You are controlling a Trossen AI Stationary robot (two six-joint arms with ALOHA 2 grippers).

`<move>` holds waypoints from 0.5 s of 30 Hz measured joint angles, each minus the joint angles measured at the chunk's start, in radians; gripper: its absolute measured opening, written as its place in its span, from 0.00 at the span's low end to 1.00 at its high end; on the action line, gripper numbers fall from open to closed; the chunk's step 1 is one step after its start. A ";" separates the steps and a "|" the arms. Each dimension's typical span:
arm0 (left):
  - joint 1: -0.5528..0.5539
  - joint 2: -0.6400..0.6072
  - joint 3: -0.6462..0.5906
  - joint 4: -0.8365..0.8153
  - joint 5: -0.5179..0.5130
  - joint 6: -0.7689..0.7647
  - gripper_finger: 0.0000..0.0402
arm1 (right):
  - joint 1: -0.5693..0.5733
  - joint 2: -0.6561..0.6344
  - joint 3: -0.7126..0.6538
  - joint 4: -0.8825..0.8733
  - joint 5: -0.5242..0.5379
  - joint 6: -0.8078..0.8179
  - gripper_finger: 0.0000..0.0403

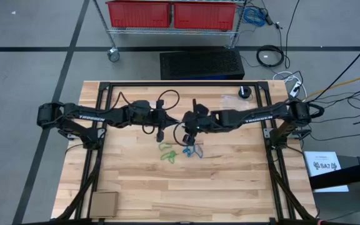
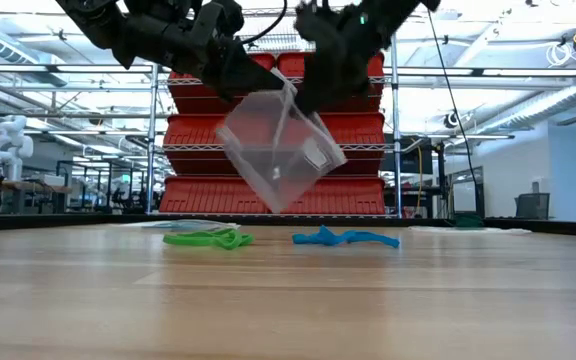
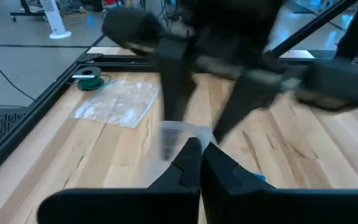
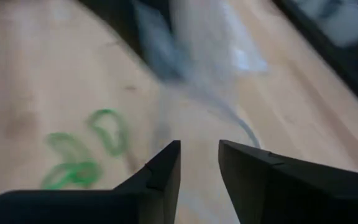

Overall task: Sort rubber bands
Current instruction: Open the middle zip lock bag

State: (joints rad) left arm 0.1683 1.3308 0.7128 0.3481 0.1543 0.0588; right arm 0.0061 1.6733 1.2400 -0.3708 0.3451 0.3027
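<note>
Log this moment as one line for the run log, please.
left gripper: shut on clear bag, held over table | right gripper: open beside bag | green bands, blue bands: on table

This looks like a robotics lab or workshop: a wooden table (image 1: 167, 181) on a grey concrete floor, a wire rack (image 2: 268, 130) stacked with red bins (image 1: 139, 14) beyond its far edge, loose cables (image 1: 270, 56) on the floor, and another white robot (image 2: 8, 140) standing farther back.
</note>
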 joint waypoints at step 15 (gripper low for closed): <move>-0.027 0.000 0.000 0.006 -0.043 -0.002 0.00 | 0.002 0.000 -0.070 0.280 -0.060 -0.111 0.03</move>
State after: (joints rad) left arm 0.1417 1.3304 0.7128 0.3544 0.1117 0.0570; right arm 0.0078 1.6737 1.1698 -0.0909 0.2848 0.1922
